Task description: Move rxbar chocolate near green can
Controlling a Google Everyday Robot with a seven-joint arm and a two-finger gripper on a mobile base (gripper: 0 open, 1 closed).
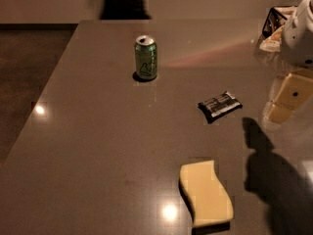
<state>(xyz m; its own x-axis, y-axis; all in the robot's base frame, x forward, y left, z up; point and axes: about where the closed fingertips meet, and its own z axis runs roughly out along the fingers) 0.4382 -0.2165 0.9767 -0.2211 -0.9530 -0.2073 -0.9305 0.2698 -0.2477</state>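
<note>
The rxbar chocolate [220,105] is a small flat black bar with white lettering, lying on the grey table [98,146] right of centre. The green can [146,58] stands upright with its silver top, farther back and to the left of the bar, well apart from it. My gripper [279,110] hangs at the right edge of the view, pale tan under the white arm [299,31]. It is above the table to the right of the bar and holds nothing. Its shadow falls on the table below it.
A pale yellow wavy sponge [205,193] lies near the front, below the bar. Some packaged items [273,27] sit at the back right corner. The table's left edge [41,97] runs diagonally, with dark floor beyond. A dark object [124,1] stands behind the far edge.
</note>
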